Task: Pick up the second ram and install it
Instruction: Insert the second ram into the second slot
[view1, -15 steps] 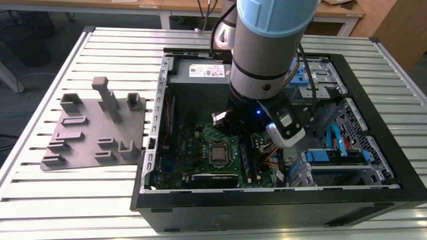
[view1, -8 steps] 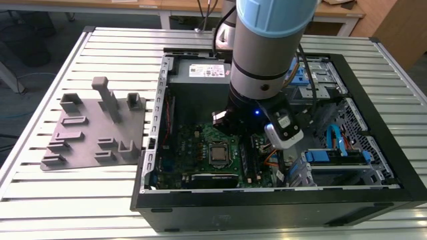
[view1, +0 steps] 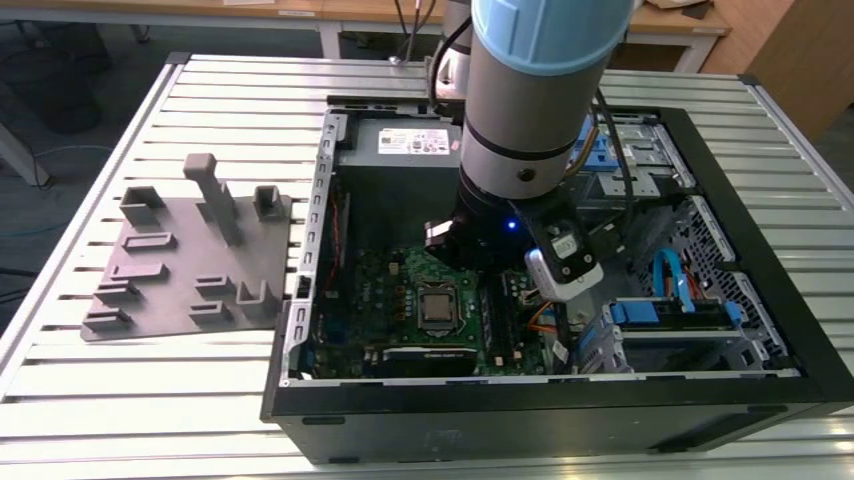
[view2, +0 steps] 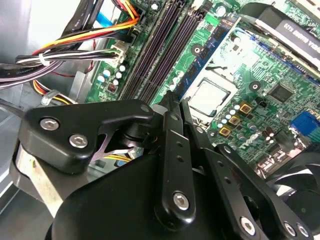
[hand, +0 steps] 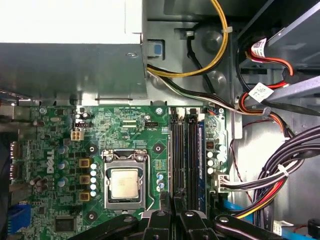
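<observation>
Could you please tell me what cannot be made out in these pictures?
- Second wrist view: the black tool covers the near ends of the black memory slots.
- Exterior view: the grey-and-blue robot arm hides the tool's tip and the spot under it.
- First wrist view: the thin blue-green memory stick shows edge-on, with one end behind the tool; whether it is fully seated cannot be told.

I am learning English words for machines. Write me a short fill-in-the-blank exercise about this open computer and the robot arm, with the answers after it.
1. The grey moulded plate lies on the slatted table, on the exterior view's ___ of the computer case.
2. The silver processor sits on the ___ motherboard.
3. In the first wrist view, the claw hangs over the long dark memory ___.

Answers: left; green; slots
</observation>
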